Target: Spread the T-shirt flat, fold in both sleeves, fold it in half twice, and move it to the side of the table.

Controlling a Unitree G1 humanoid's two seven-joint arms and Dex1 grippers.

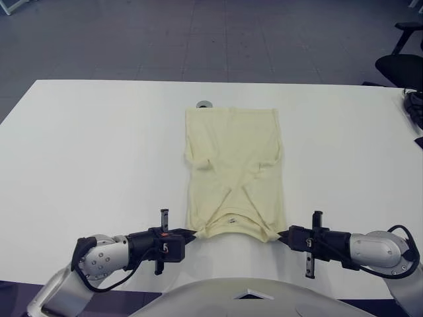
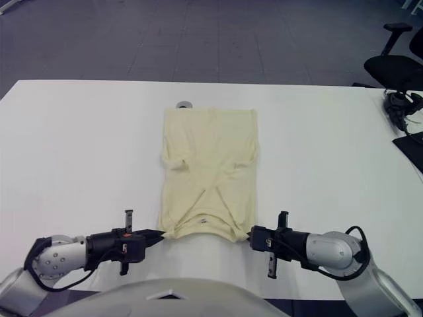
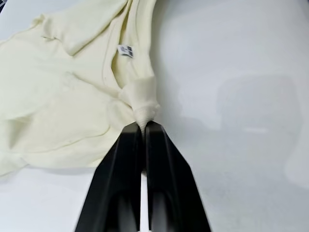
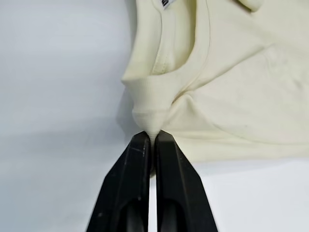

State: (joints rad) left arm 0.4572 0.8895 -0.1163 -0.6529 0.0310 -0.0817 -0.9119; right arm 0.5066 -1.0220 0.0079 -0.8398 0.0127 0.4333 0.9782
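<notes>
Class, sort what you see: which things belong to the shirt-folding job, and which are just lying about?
In the job: T-shirt; left gripper and right gripper, each shut on a near corner; table.

Lying about: small grey disc beyond the shirt; black cables at the table's right edge; office chair.

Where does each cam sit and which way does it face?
Left eye: head, facing forward-down at the T-shirt on the table; left pincer, right pincer and arms show.
Right eye: same head, same scene, offset sideways.
Left wrist: behind the left pincer, facing the shirt corner it pinches.
Right wrist: behind the right pincer, facing the other corner.
Shared: both wrist views see the neckline.
</notes>
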